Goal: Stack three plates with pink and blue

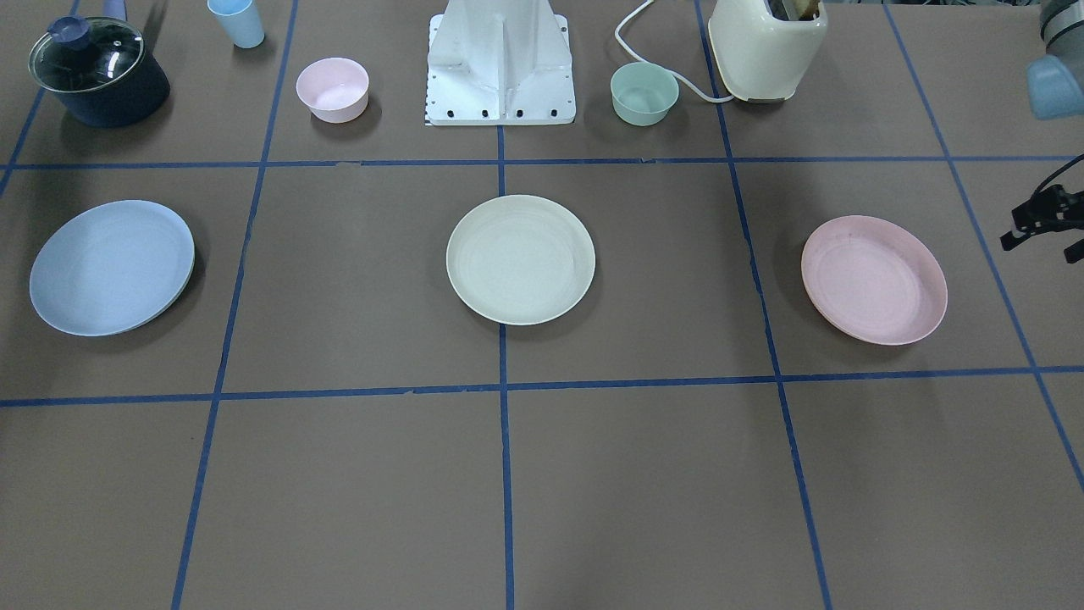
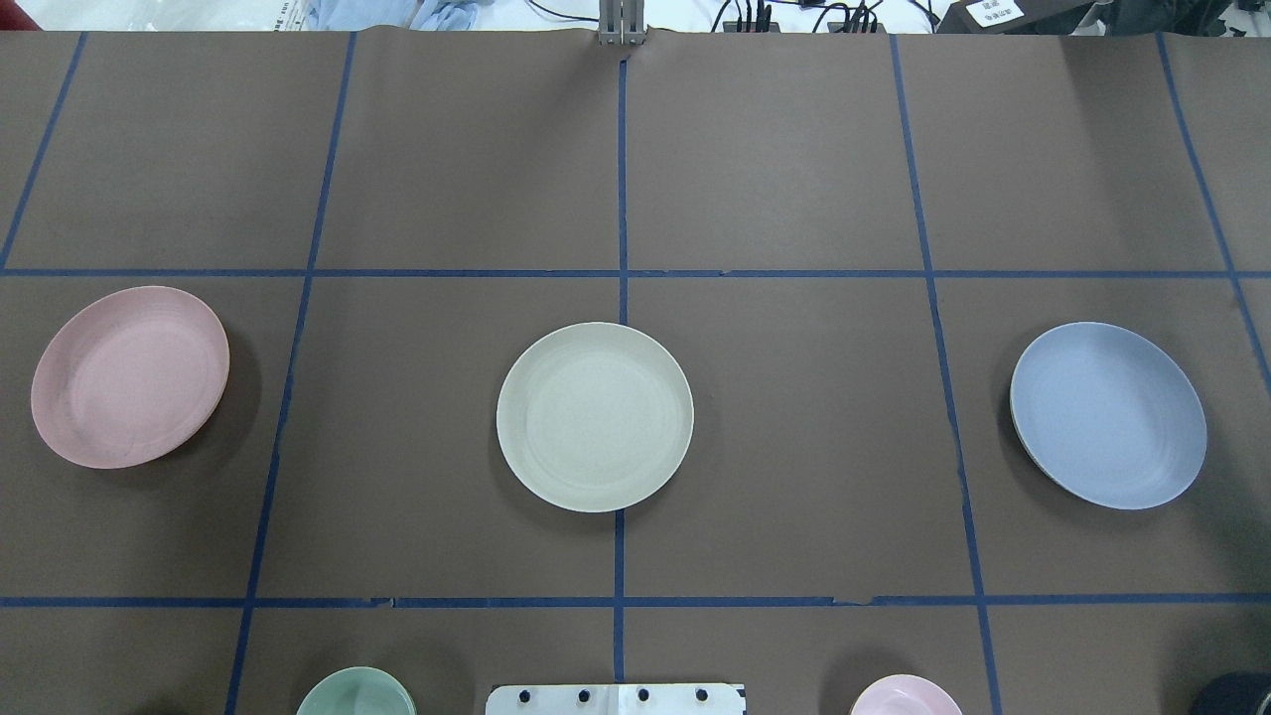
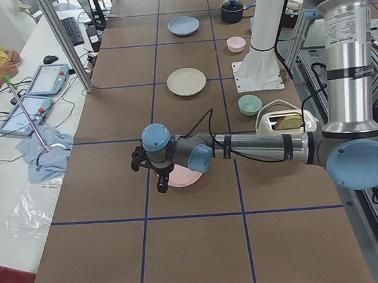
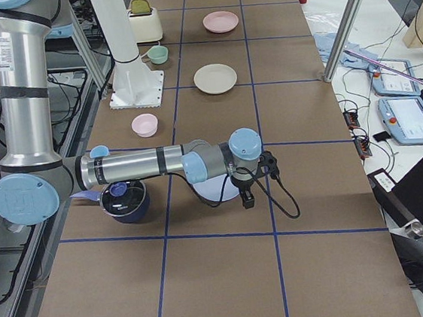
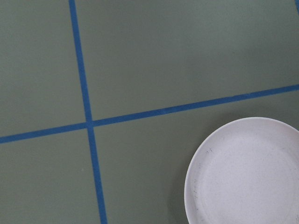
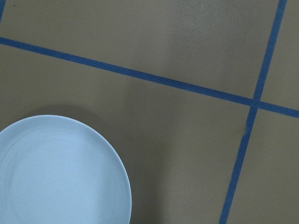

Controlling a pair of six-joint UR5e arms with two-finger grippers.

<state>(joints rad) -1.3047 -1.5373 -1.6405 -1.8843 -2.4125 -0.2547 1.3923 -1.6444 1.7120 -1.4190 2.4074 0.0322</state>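
Note:
Three plates lie apart in a row. The cream plate (image 2: pixel 595 416) is in the middle, the pink plate (image 2: pixel 130 375) on my left side and the blue plate (image 2: pixel 1108 414) on my right. My left gripper (image 3: pixel 150 169) hangs above the pink plate's (image 3: pixel 182 177) operator-side edge; only part of it shows at the front view's right edge (image 1: pixel 1020 227). My right gripper (image 4: pixel 257 178) hangs above the blue plate's (image 4: pixel 216 190) operator-side edge. Both grippers are open. Neither touches a plate. The wrist views show the pink plate (image 5: pixel 247 172) and the blue plate (image 6: pixel 56 172), but no fingers.
Near the robot base (image 1: pixel 500 68) stand a small pink bowl (image 1: pixel 332 89), a mint-green bowl (image 1: pixel 644 93), a cream toaster (image 1: pixel 766 47), a dark pot with a glass lid (image 1: pixel 97 72) and a blue cup (image 1: pixel 237 21). Blue tape lines grid the brown table.

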